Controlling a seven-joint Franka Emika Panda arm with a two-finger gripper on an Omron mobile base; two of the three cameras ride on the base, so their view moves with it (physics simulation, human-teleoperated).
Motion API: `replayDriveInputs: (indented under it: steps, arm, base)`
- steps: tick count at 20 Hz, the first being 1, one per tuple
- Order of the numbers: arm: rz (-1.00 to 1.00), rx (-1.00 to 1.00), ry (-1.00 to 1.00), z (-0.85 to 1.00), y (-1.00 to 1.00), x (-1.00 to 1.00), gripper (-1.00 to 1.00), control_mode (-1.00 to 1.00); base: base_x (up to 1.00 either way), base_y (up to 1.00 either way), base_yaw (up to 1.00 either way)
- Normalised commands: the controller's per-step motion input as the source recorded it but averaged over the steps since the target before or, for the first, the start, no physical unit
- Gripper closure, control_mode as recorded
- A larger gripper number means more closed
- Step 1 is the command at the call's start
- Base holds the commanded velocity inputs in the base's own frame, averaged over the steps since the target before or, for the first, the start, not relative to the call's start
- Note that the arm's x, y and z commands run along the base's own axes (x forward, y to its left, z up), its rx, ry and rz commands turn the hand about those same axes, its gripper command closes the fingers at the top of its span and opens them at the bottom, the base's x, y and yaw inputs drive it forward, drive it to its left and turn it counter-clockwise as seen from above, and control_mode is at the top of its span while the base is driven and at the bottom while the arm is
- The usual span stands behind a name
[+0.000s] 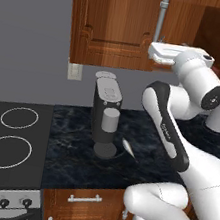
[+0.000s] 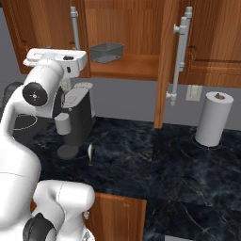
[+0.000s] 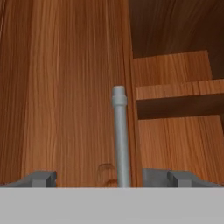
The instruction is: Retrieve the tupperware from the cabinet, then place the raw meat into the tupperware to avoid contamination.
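The tupperware [image 2: 107, 52] sits on the shelf inside the cabinet [image 2: 123, 66], in the open part between the two doors, set back from the front edge of the shelf. It is a small grey, half-transparent box with rounded corners; I judge it is light and stiff, with thin smooth walls that may slip, so the best hold is probably across one side wall or over the rim, with gentle pressure so it is not pushed deeper into the cabinet. The raw meat [image 2: 90, 152] lies below on the dark tabletop [image 2: 155, 169], just beside the round base of the coffee machine [image 2: 75, 123], on its right side. It is a pale, pointed sliver, probably soft and a bit slippery, so it should be pinched across its narrow middle. The end effector [image 3: 109, 177] is fully open and holds nothing; in the hand view its two fingertips [image 3: 41, 178] stand on both sides of the vertical silver handle [image 3: 120, 135] of the left cabinet door, not pressing on it. In the right base view the right door stands swung out, with its own long handle [image 2: 180, 52], and far to the right a white paper-towel roll [image 2: 213, 118] stands on the tabletop.
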Motion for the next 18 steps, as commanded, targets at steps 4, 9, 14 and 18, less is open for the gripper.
replayDriveInputs:
  steps: [4,9,14,18]
  arm:
    - [0.0,0.0,0.0,-0.03,0.0,0.44,-1.0,-1.0]
    - [0.0,0.0,0.02,-0.04,0.0,0.4,-1.0,-1.0]
    - [0.0,0.0,0.03,-0.08,0.0,0.43,-1.0,-1.0]
    - [0.0,0.0,0.04,-0.07,0.0,0.45,-1.0,-1.0]
  base:
    - [0.0,0.0,0.0]
    - [0.0,0.0,0.0]
    - [0.0,0.0,0.0]
    - [0.0,0.0,0.0]
